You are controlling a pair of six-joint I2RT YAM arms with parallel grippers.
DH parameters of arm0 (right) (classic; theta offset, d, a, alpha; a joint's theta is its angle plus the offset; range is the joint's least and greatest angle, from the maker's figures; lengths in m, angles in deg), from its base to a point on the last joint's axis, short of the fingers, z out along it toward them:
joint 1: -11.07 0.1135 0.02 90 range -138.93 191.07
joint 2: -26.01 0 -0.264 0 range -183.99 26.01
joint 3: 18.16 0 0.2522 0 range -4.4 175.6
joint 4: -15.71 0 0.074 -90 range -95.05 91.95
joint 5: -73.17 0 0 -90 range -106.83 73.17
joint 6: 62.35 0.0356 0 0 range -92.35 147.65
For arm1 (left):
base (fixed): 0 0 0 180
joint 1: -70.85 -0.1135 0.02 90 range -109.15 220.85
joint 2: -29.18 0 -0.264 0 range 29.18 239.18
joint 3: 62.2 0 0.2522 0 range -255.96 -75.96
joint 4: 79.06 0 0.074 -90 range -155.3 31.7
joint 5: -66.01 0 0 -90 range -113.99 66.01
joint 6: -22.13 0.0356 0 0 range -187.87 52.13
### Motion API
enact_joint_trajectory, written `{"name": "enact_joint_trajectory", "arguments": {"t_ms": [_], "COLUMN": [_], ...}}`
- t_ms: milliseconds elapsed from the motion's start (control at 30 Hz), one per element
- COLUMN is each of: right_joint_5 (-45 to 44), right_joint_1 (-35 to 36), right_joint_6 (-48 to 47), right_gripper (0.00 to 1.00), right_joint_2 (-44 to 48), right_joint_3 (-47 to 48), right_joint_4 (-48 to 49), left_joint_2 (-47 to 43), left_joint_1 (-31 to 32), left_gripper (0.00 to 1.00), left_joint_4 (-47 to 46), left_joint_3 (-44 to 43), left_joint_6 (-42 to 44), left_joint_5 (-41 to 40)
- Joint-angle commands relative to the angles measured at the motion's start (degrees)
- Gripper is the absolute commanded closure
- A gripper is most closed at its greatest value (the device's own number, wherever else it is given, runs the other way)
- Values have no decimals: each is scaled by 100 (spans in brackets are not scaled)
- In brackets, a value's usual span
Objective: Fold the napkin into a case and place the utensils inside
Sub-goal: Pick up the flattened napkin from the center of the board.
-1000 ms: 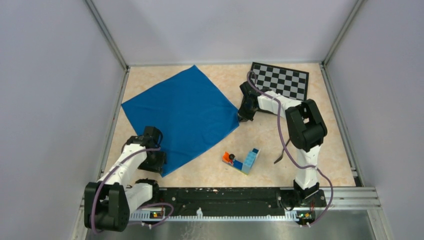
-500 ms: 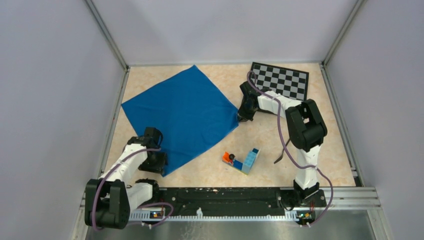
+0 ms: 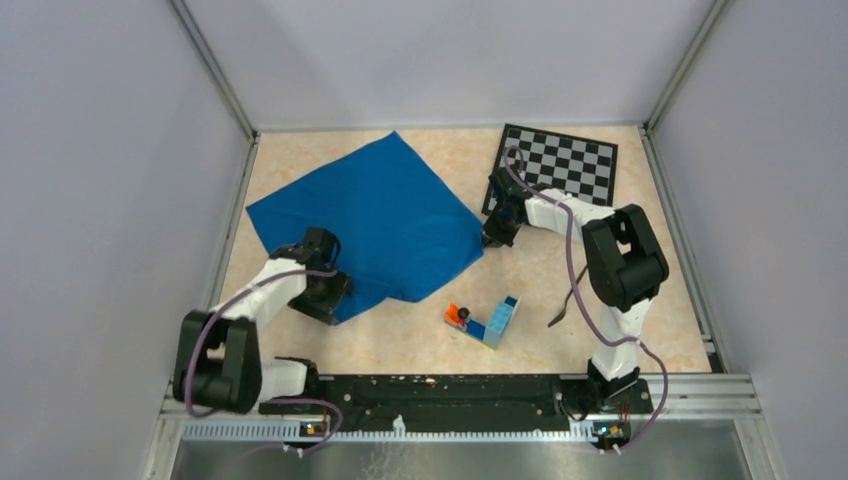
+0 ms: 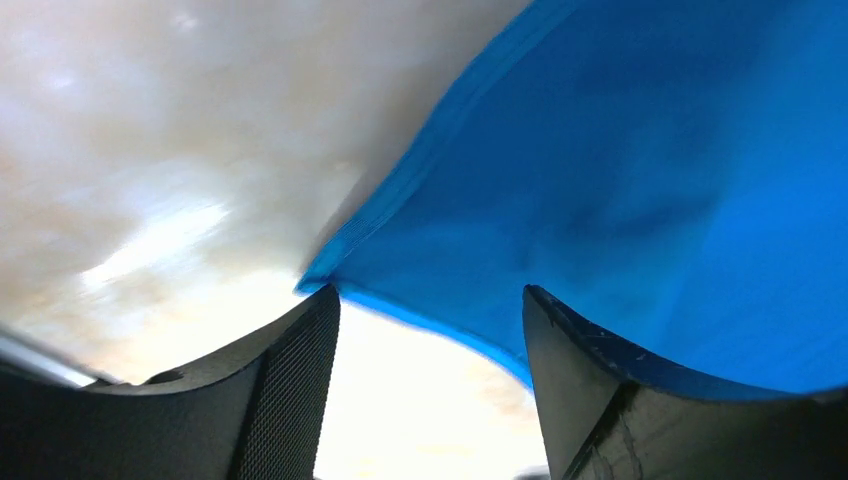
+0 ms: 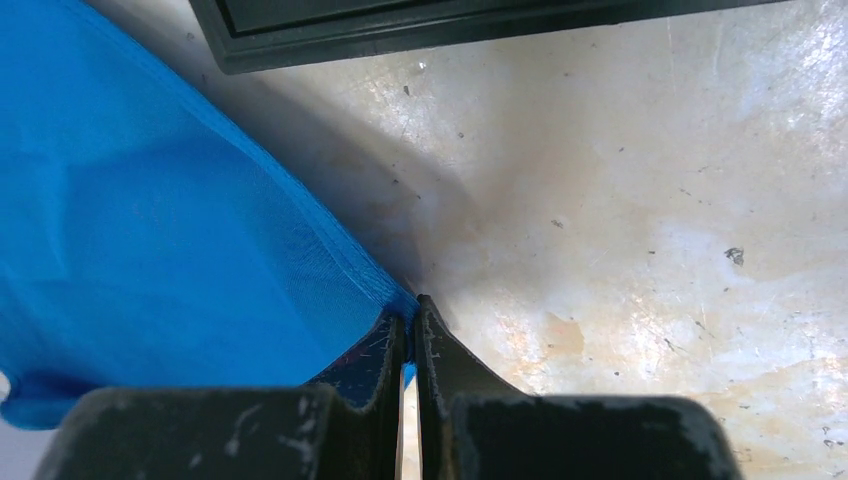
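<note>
Napkin (image 5: 150,230) corner in low right tool (image 5: 411,312)

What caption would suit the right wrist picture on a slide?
Right gripper pinching a corner of the blue napkin near the chessboard.

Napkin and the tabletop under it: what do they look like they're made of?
The napkin looks like thin woven cloth, possibly synthetic or a blend: it shows a fine weave, a stitched hem, soft creases and a slight sheen. The tabletop looks hard and glossy, beige and marbled, with glare patches and small dark specks. It could be laminate or stone, and I cannot tell which.
</note>
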Motion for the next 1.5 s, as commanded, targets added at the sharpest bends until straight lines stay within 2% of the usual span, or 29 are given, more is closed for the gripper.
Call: {"name": "enact_joint_trajectory", "arguments": {"t_ms": [0, 67, 133, 200, 267, 333, 400, 600, 800, 867, 1100, 1267, 1367, 1467], "right_joint_5": [-109, -65, -26, -22, -7, 49, 111, 193, 665, 760, 707, 986, 962, 982], "right_joint_1": [-51, -49, -57, -51, -53, -43, -35, -16, -14, -10, -16, -25, -32, -47], "right_joint_6": [39, 33, -1, -55, -109, -160, -244, -450, -660, -670, -655, -624, -722, -911], "right_gripper": [100, 100, 100, 100, 100, 100, 100, 100, 100, 100, 100, 100, 100, 100], "right_joint_2": [411, 390, 384, 394, 413, 431, 458, 584, 650, 707, 905, 1170, 1321, 1390], "right_joint_3": [-141, -172, -207, -266, -330, -375, -407, -547, -741, -852, -1111, -1472, -1591, -1573], "right_joint_4": [249, 271, 302, 335, 419, 475, 536, 755, 1143, 1318, 1601, 2109, 2260, 2337], "left_joint_2": [-1811, -2586, -3181, -3542, -3543, -3049, -2214, 568, 2404, 2974, 4089, 5045, 5187, 5034], "left_joint_1": [84, 84, 76, 76, 68, 28, -21, -94, -175, -227, -252, -181, -151, -78], "left_gripper": [26, 21, 19, 16, 12, 11, 11, 10, 8, 7, 6, 7, 7, 6], "left_joint_4": [486, 889, 841, -93, -1526, -2714, -3469, -4577, -5793, -5961, -6401, -6147, -6158, -5810], "left_joint_3": [807, 741, 539, 483, 523, 471, 169, -1454, -2345, -2621, -3446, -4694, -4965, -5269], "left_joint_6": [-365, -248, 297, 1342, 2217, 2554, 2742, 3081, 3271, 3196, 3101, 3356, 3408, 4002], "left_joint_5": [-531, -776, -1034, -992, -546, -171, 54, 129, 225, 394, 947, 1496, 1689, 1853]}}
